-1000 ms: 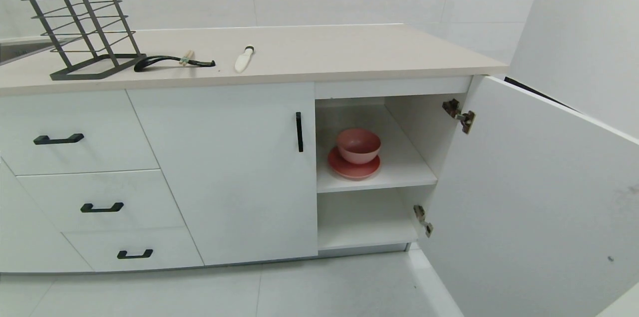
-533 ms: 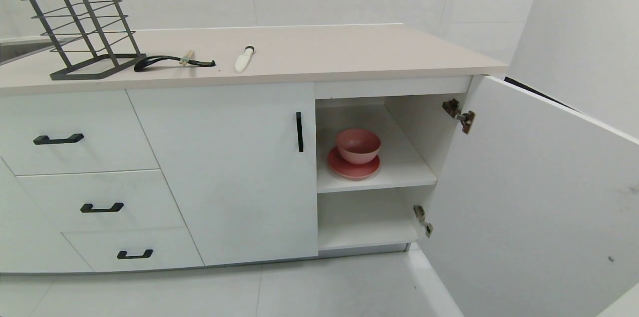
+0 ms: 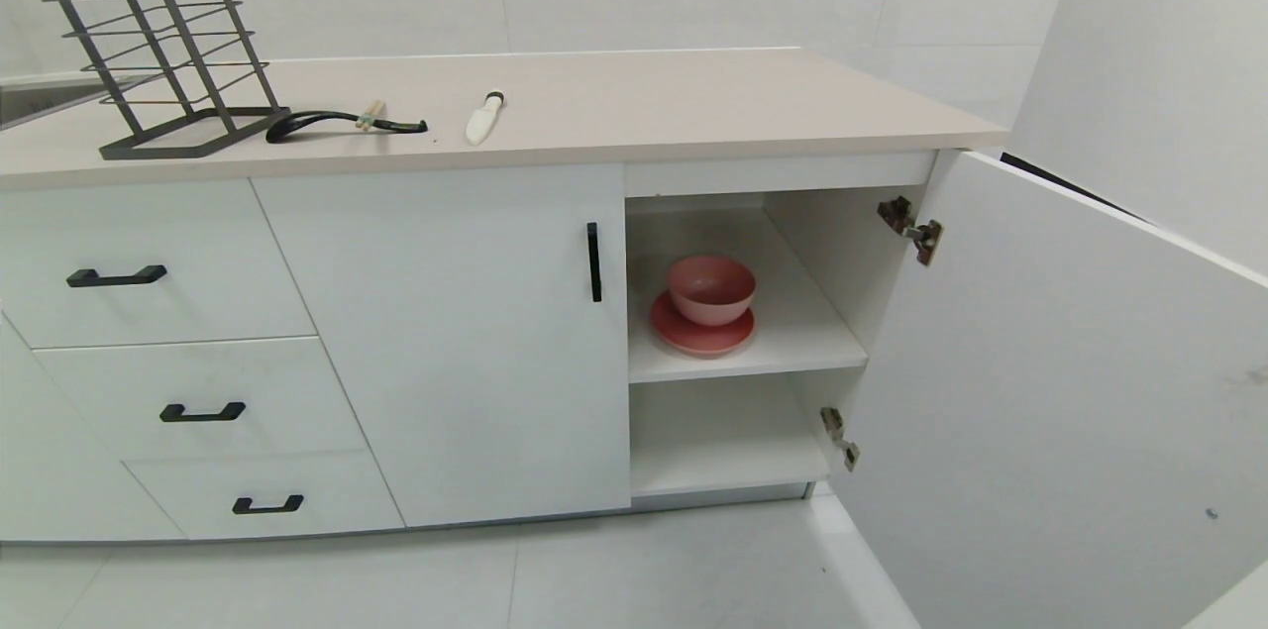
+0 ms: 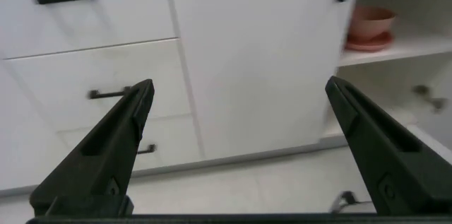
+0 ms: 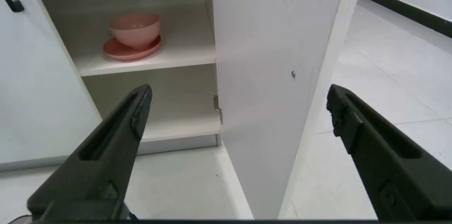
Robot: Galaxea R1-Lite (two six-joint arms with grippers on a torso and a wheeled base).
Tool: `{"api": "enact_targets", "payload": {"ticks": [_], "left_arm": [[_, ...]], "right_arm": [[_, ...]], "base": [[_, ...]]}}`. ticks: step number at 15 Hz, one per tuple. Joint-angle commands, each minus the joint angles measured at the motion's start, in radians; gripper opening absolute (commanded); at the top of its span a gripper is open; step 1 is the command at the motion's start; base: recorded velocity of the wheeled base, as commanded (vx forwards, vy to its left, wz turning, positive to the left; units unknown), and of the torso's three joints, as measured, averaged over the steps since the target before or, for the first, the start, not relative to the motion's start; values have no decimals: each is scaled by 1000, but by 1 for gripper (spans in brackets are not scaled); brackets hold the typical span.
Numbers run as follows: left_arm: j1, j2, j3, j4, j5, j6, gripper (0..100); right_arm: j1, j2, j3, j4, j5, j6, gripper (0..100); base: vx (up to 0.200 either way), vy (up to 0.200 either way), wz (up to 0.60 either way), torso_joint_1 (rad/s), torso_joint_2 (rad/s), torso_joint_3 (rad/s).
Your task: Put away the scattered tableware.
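A pink bowl [image 3: 711, 288] sits on a red plate [image 3: 700, 335] on the upper shelf [image 3: 792, 342] of the open cabinet. On the countertop [image 3: 693, 104] lie a black long-handled utensil [image 3: 297, 123] with a small wooden piece [image 3: 370, 115] on it, and a white-handled utensil [image 3: 483, 118]. My left gripper [image 4: 239, 90] is open and empty, facing the closed cabinet door [image 4: 261, 61], with the bowl [image 4: 371, 20] off to one side. My right gripper [image 5: 239, 97] is open and empty before the open door's edge [image 5: 282, 75], with bowl [image 5: 134, 27] and plate [image 5: 131, 49] beyond.
A dark wire rack [image 3: 158, 35] stands at the counter's left, by a sink edge [image 3: 40, 99]. Three drawers with black handles [image 3: 116, 276] are on the left. The right cabinet door [image 3: 1050, 391] swings wide open. The lower shelf [image 3: 723, 456] is bare; tiled floor lies in front.
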Motion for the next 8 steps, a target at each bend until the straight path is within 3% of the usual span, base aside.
{"api": "enact_targets", "payload": {"ticks": [1,3,4,5,8], "left_arm": [[0,0,0,3,0,-4,100],[0,0,0,15,-6,-13,100],[-2,0,-3,78,-11,-78,100],[-2,0,0,64,-9,-95,100],[-2,0,0,66,-9,-91,100]], "right_arm": [[0,1,0,1,0,1,100],[0,1,0,1,0,3,100],[0,1,0,1,0,1,100],[0,1,0,1,0,1,100],[0,1,0,1,0,1,100]], "base": [[0,0,0,0,0,0],[0,0,0,0,0,0],[0,0,0,0,0,0],[0,0,0,0,0,0],[-200,0,0,7,2,1]]}}
